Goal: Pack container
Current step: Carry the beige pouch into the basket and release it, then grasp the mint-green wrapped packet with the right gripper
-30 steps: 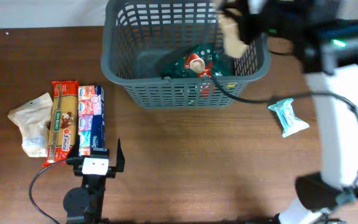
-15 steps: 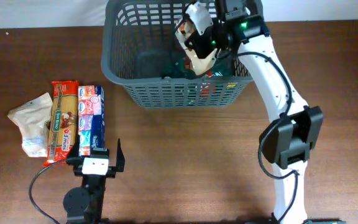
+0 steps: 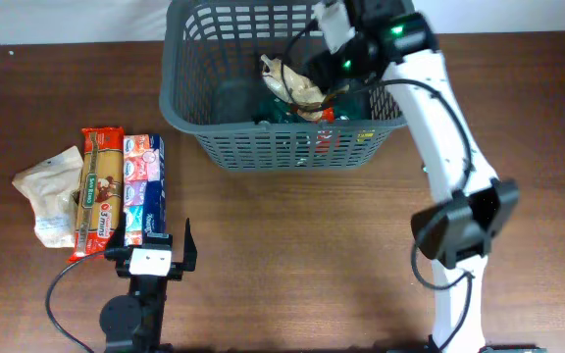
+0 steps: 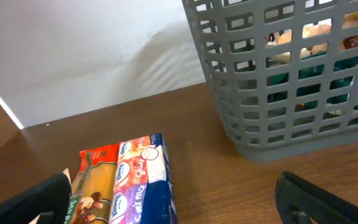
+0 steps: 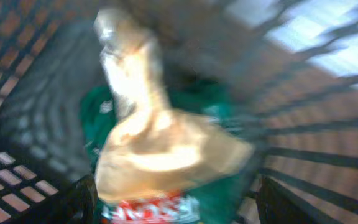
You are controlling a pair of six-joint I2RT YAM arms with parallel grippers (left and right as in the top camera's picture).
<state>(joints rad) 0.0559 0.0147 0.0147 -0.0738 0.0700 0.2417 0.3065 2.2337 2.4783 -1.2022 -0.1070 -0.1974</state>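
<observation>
The container [image 3: 189, 93], a dark grey lattice-sided basket, stands at the far middle of the brown table [image 3: 292, 255], and the right arm reaches in over its far right rim. The right gripper [image 3: 330, 67] hangs inside the container above its right half, with a tan packet [image 3: 292, 83] just beside it toward the basket's middle, lying on top of green packets [image 3: 281, 110]. In the right wrist view the right gripper [image 5: 179, 199] has its fingers [image 5: 73, 199] spread far apart at the lower corners, and the tan packet [image 5: 160, 149] sits between and beyond them over green packets [image 5: 98, 118]. That view is heavily blurred, so the jaws appear to hold nothing, though a light touch on the packet cannot be ruled out. The left gripper [image 3: 155, 240] is held above the near left of the table, well apart from the container, its jaws wide and empty; its wrist view shows the container [image 4: 229, 118] ahead to the right. Just beyond it lie a red-orange pasta pack [image 3: 101, 191], a blue and pink pack [image 3: 143, 186] touching its side, and a pale crumpled packet [image 3: 52, 191] further left.
</observation>
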